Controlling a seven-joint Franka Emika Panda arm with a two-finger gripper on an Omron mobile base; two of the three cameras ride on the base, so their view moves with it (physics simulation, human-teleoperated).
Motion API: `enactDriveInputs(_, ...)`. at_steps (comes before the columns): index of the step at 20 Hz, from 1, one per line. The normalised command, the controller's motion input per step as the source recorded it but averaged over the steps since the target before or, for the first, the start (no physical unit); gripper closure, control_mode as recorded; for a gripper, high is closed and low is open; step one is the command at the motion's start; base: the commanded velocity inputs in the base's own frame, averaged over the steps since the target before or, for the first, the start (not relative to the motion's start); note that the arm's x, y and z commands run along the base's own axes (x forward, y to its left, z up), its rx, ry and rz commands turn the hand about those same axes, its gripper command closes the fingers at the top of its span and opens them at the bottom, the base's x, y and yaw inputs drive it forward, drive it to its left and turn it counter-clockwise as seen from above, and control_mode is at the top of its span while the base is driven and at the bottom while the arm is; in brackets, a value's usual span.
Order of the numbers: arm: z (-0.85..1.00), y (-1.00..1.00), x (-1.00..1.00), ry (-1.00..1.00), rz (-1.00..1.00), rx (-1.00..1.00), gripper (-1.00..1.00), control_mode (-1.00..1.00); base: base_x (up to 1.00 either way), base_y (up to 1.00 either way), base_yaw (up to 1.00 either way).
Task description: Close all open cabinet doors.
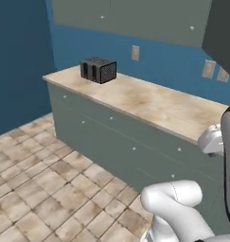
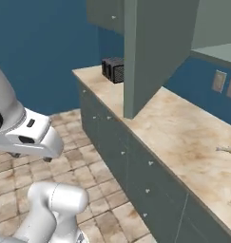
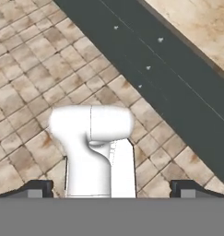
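While the gripper (image 3: 111,189) hangs low over the floor (image 3: 35,69) with its tips spread wide and holding nothing, no closing has begun. Farther off, one door (image 2: 152,52) juts open over the counter (image 2: 183,137); the doors (image 1: 149,19) beyond look closed, probably.

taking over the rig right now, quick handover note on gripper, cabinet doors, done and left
Gripper: open, holding nothing, pointing down at the floor beside the lower cabinets, well away from any door.
Open door: an upper cabinet door swung out over the counter, seen edge-on in the right base view, near the toaster.
Closed doors: the upper doors by the toaster in the left base view look flush.
Done: nothing visible on the open door yet.
Left: raise the arm, push the open door shut, then check for any others.
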Motion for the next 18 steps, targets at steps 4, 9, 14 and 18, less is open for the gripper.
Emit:
enactDriveInputs(4, 0.0, 0.0, 0.0, 0.0, 0.0, 0.0, -1.0, 1.0, 0.42, 0.5, -0.57)
enactDriveInputs(9, 0.0, 0.0, 0.0, 0.0, 0.0, 0.0, -1.0, 1.0, 0.49, 0.35, -0.54)
enactDriveInputs(14, 0.0, 0.0, 0.0, 0.0, 0.0, 0.0, -1.0, 1.0, 0.51, 0.05, -0.48)
enactDriveInputs(18, 0.0, 0.0, 0.0, 0.0, 0.0, 0.0, -1.0, 1.0, 0.57, 0.0, -0.43)
